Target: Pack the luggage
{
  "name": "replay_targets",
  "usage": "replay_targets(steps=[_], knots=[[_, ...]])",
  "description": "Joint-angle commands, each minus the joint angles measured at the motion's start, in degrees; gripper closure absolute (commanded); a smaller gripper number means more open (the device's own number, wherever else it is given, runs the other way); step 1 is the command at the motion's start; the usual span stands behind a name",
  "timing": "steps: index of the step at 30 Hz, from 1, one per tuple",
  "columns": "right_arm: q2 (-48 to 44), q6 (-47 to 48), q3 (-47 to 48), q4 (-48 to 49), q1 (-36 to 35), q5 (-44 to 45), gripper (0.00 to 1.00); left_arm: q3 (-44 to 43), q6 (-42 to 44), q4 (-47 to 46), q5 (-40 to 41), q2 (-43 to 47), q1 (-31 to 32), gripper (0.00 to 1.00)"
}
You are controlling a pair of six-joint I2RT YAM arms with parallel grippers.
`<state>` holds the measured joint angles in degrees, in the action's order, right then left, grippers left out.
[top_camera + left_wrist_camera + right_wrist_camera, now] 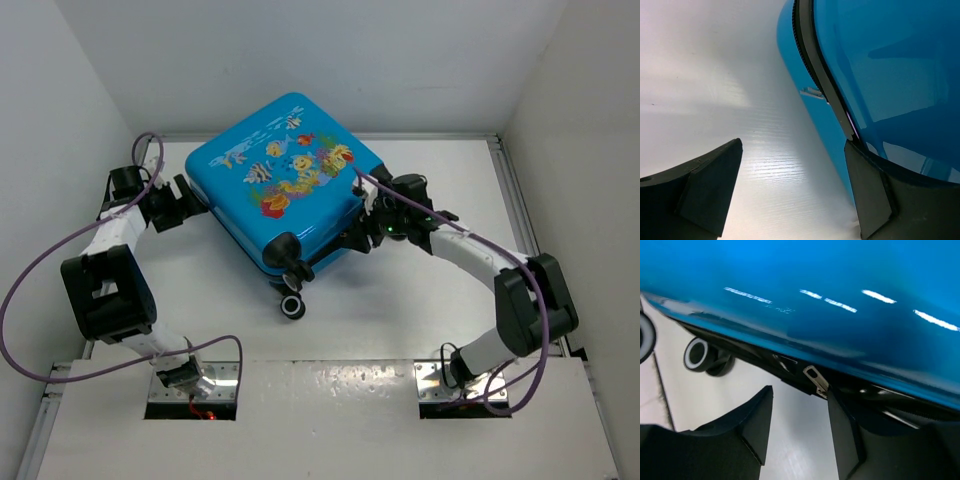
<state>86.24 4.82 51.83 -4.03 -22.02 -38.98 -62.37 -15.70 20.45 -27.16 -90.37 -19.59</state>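
Observation:
The luggage (pixel 285 175) is a bright-blue hard-shell suitcase with fish prints. It lies flat with its lid up in the middle of the white table, wheels (pixel 292 305) toward me. My left gripper (pixel 193 205) is at its left side. In the left wrist view this gripper (pixel 790 187) is open, with one finger (pixel 867 195) against the blue shell (pixel 890 65) below the black zipper trim (pixel 815 65). My right gripper (pixel 362 232) is at the suitcase's right edge. In the right wrist view it (pixel 800 425) stands open just under a silver zipper pull (pixel 816 380), with nothing between its fingers.
White walls close in the table on the left, back and right. A metal rail (pixel 515 190) runs along the right side. Purple cables (pixel 40 260) loop beside both arms. A black wheel (pixel 700 355) shows under the suitcase's edge.

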Motion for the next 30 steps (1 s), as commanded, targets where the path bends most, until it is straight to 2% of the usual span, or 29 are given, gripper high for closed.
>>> replay_targets(steps=[1, 3, 7, 9, 10, 12, 13, 15, 19, 20, 22, 25, 26, 29, 30], knots=[[2.6, -0.8, 1.5, 8.9, -0.9, 2.9, 0.51, 0.1, -0.5, -3.0, -1.4, 3.3, -0.4, 0.12], [3.8, -0.5, 1.2, 11.8, -1.4, 3.7, 0.51, 0.8, -0.5, -3.0, -1.4, 3.8, -0.4, 0.12], [6.0, 0.8, 2.4, 11.4, -1.6, 3.0, 0.53, 1.4, -0.5, -3.0, -0.9, 3.8, -0.4, 0.12], [6.6, 2.8, 2.1, 11.2, -2.1, 1.6, 0.6, 1.4, -0.5, -3.0, -0.9, 3.8, -0.4, 0.12], [6.7, 3.3, 2.0, 10.9, -2.3, 1.6, 0.68, 1.4, -0.5, -3.0, -0.9, 3.8, -0.4, 0.12], [6.9, 5.3, 1.7, 10.7, -3.0, 1.5, 0.79, 1.9, -0.5, -3.6, -0.9, 3.8, -0.4, 0.12], [6.9, 5.8, 1.4, 9.5, -3.3, 1.6, 0.88, 1.9, -0.5, -3.6, -0.9, 3.8, -0.4, 0.12], [6.6, 8.4, 1.5, 7.8, -3.4, 2.0, 0.92, 1.9, -0.5, -3.6, -0.9, 3.8, -0.4, 0.12], [1.9, 14.8, -1.1, 0.4, -0.9, -1.7, 0.96, 1.9, -0.5, -3.6, -0.9, 3.8, -0.4, 0.12], [0.0, 20.3, -1.2, -1.3, 0.3, -4.7, 0.98, 1.9, 0.1, -3.6, -0.9, 3.8, -0.4, 0.12], [-2.5, 29.8, -1.0, -13.3, 1.7, -9.3, 0.99, 1.9, 0.1, -3.6, -0.9, 3.3, -0.4, 0.12], [-8.1, 43.5, -1.3, -27.3, 3.1, -9.4, 0.99, 1.4, 0.6, -3.6, -0.9, 2.7, -0.4, 0.12], [-8.1, 44.7, -2.5, -29.4, 3.1, -8.9, 0.93, 1.4, 0.6, -3.6, -0.9, 2.7, -0.4, 0.1], [-10.9, 42.7, -5.5, -27.2, 4.9, -5.0, 0.64, 0.8, 0.6, -3.6, -0.9, 2.7, -0.9, 0.1], [-12.1, 37.9, -6.1, -24.1, 5.8, -3.3, 0.62, 0.8, 0.6, -4.1, -0.9, 3.4, -0.9, 0.08]])
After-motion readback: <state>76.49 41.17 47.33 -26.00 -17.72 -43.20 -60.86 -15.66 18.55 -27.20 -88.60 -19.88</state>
